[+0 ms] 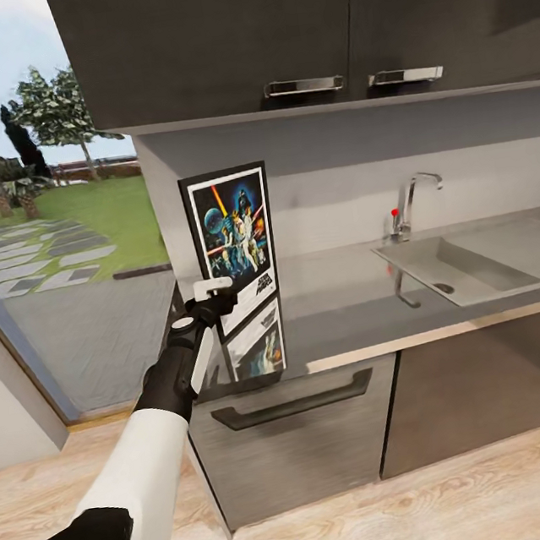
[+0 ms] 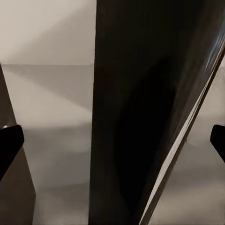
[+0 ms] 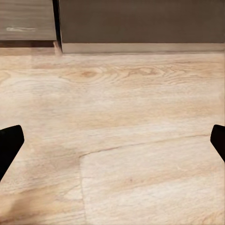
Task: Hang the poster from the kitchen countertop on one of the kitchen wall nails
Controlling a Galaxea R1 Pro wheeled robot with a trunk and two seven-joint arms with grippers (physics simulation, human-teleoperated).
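Upright, the framed rectangular Star Wars poster [image 1: 233, 234] stands on the grey metallic surface [image 1: 352, 310] beside the inset sink [image 1: 465, 265]; left end effector [image 1: 214, 294] spread around its edge; right end effector [image 3: 112, 143] apart above wooden floor [image 3: 122, 140].

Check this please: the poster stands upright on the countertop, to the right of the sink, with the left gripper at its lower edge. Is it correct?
Not quite. The head view shows the poster upright on the countertop to the left of the sink, not the right. The left gripper is indeed at its lower edge.
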